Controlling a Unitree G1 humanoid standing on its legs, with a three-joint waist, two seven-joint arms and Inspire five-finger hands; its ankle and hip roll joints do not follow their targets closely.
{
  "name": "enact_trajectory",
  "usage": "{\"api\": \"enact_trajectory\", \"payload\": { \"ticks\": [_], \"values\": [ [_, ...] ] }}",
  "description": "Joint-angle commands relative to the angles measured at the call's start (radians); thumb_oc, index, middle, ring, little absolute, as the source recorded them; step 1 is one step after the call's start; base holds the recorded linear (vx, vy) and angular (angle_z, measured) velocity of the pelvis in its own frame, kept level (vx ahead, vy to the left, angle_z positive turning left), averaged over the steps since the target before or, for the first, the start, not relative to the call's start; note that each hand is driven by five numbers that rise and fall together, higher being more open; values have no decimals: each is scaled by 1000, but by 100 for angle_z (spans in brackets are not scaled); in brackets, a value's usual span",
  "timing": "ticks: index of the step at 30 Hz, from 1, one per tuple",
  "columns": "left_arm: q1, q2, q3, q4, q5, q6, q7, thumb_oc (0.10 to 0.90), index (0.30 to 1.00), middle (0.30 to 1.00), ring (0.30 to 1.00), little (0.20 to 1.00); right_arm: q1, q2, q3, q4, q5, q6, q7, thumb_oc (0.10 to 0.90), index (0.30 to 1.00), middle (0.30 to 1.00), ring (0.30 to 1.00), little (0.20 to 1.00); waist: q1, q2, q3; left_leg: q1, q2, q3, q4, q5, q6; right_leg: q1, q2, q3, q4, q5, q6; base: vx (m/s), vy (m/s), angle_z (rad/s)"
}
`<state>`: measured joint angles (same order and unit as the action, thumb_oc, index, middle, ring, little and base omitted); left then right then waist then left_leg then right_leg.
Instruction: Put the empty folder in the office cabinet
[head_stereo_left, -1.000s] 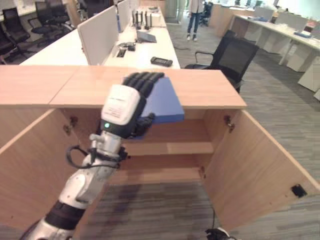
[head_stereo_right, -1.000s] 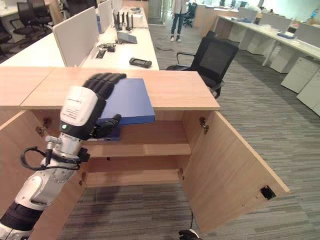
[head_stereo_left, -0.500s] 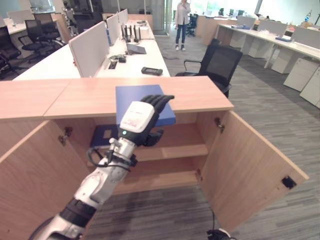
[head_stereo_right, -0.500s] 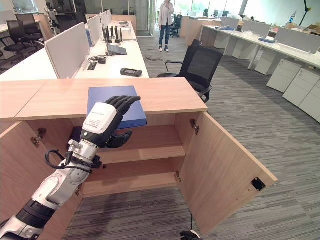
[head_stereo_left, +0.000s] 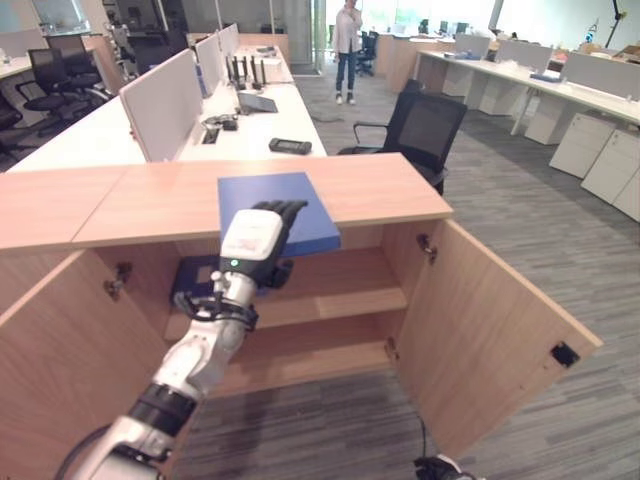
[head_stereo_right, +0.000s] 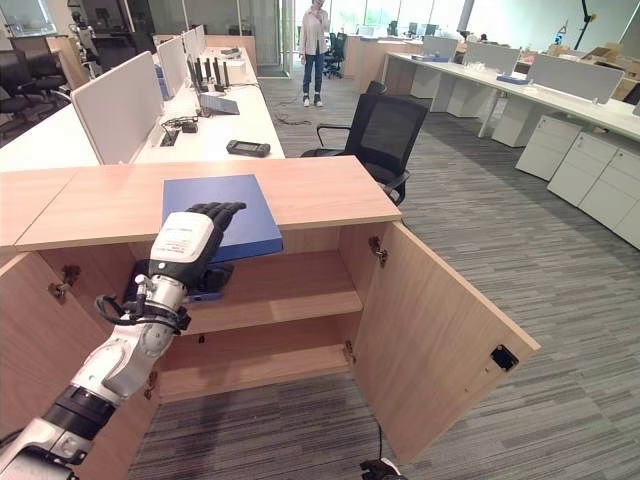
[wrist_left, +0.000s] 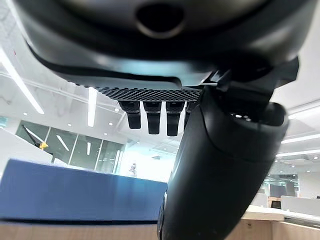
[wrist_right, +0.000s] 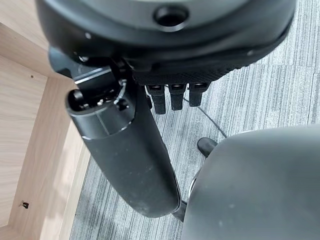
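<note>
Lighting: bright, even office light is falling from ceiling strips (wrist_left: 15, 80) and far windows (head_stereo_left: 470, 12). Shade is lying inside the open cabinet (head_stereo_left: 330, 300), under its top. The nearby hand (wrist_left: 220, 165) is looming large and soft; far desks are bending toward the edges.

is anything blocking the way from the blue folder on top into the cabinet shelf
Mostly clear: both doors are open. A dark blue item already lies at the upper shelf's left end, below the blue folder, where the left hand hovers.
</note>
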<state>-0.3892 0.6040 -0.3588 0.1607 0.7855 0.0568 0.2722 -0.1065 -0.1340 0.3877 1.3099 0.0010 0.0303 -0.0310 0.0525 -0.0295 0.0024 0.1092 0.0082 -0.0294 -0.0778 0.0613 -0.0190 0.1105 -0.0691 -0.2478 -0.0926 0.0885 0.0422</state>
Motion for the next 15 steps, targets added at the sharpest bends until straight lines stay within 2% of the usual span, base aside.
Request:
{"api": "enact_trajectory", "payload": {
  "ticks": [1,8,15],
  "values": [
    [-275,-3,20,57,55,17,92,800,900,900,900,900,14,-19,56,66,-40,5,-3,800,900,900,900,900,-17,-47,-19,46,-15,-1,-9,-151,7,47,-36,-1,5,-73,83,1,2,-4],
    [-321,20,-18,169,97,58,82,800,900,900,900,900,21,-30,61,59,-47,3,1,800,900,900,900,900,-33,-43,-24,50,-13,12,-9,-154,9,44,-35,9,5,-73,84,4,0,-9],
    [-347,27,-62,225,118,62,67,800,900,900,900,900,24,-36,64,55,-47,1,6,800,900,900,900,900,-40,-43,-23,54,-14,19,-9,-156,10,45,-34,14,5,-71,85,2,2,-5]
  ]
}}
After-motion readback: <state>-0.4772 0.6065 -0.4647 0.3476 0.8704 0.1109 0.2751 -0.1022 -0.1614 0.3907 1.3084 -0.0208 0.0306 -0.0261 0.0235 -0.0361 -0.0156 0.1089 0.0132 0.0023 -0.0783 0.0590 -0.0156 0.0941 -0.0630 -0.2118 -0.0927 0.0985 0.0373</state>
